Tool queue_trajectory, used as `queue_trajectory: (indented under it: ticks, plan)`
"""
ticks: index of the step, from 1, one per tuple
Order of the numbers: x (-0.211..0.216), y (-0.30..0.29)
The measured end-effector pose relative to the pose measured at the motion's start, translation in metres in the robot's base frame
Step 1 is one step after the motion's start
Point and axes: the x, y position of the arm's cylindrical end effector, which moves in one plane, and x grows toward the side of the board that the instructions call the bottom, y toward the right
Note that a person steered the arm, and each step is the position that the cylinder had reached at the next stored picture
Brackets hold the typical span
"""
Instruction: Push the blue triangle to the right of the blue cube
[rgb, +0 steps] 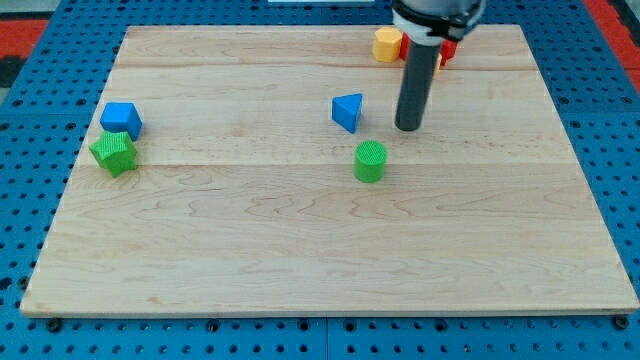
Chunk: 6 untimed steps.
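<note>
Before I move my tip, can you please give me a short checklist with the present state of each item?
1. My tip is on the view's right of the blue triangle, apart: ok.
2. Blue cube visible at the view's left: ok.
3. Path from triangle to cube free: ok.
4. Green cylinder off that path, below: ok.
5. Green star block touches the cube: cannot tell.
</note>
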Motion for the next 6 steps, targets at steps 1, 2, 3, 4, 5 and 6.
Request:
queue_trajectory:
  ticks: [1,2,3,4,5,6]
  plan:
    - [-0.018,-0.061]
    - [-0.018,-0.143]
    - [-0.018,-0.183]
    - [-0.007,-0.166]
    - [0.01,-0.145]
    - [0.027,-0.133]
